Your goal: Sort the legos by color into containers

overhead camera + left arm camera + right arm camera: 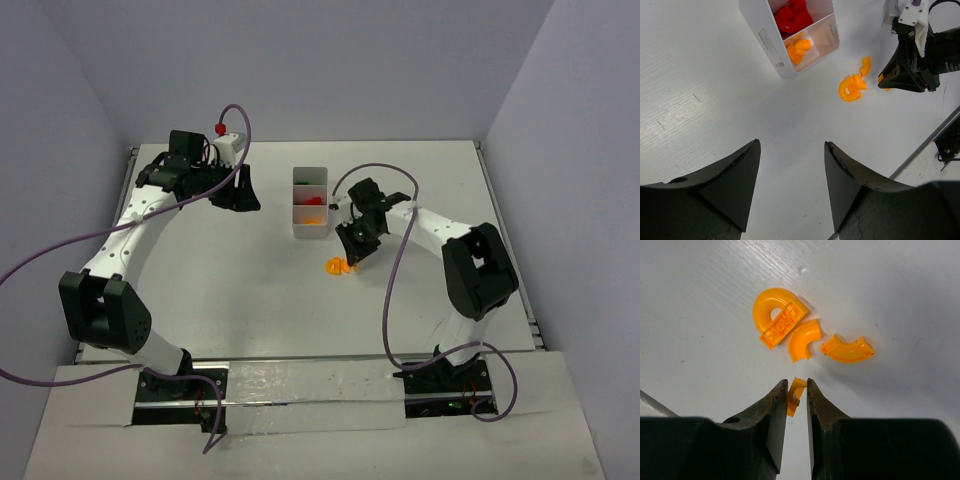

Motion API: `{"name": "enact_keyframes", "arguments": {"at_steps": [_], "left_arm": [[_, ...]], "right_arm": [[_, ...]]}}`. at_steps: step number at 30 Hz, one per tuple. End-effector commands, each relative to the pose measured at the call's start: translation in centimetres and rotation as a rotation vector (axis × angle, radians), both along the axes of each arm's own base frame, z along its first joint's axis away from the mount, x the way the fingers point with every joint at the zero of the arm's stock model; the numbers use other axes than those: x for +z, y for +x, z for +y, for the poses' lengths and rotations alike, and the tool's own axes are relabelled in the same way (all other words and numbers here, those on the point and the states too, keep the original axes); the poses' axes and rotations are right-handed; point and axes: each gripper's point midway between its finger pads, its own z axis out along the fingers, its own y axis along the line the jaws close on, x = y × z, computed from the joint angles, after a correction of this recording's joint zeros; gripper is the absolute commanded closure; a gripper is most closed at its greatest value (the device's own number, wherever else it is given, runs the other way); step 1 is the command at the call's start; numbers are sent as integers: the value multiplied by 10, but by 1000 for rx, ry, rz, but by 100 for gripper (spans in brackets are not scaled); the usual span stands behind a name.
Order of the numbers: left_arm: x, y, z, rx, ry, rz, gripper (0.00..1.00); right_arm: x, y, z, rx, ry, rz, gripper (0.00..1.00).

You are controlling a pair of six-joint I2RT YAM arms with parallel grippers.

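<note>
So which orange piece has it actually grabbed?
The small curved orange piece pinched between the right arm's jaws; the other pieces lie loose on the table.

**Layout of the worktable.** The tray (296, 222) stands mid-table, its compartments in a row from far to near. One heap of legos (792, 17) lies in the middle compartment (824, 7) and a smaller heap (799, 49) in the near compartment (824, 37). The left gripper (243, 192) is left of the tray, well apart. The right gripper (797, 385) is near the tray's near end, with a small curved piece (794, 400) between its fingers. Just beyond the fingertips, a studded brick (784, 325) lies across an arch piece (765, 302). Beside them are a middle curved piece (804, 339) and an outer curved piece (848, 350).
</note>
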Motion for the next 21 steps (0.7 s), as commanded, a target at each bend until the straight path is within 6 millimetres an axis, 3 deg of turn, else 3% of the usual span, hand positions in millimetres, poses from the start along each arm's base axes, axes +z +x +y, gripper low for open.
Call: {"name": "enact_keyframes", "arguments": {"at_steps": [1, 3, 6, 12, 15, 21], "left_arm": [[12, 7, 0, 3, -17, -53, 37], [12, 6, 0, 2, -17, -55, 37], [13, 8, -1, -1, -24, -56, 37], [19, 10, -1, 24, -56, -38, 36], [22, 12, 3, 35, -63, -39, 35], [25, 19, 22, 104, -80, -58, 12]], "right_arm": [[34, 5, 5, 8, 33, -69, 75], [52, 12, 10, 8, 60, -108, 75], [92, 40, 27, 1, 112, -193, 75], [118, 78, 49, -3, 133, -271, 75], [115, 86, 53, -4, 122, -272, 76], [82, 73, 32, -28, 22, -232, 71]]}}
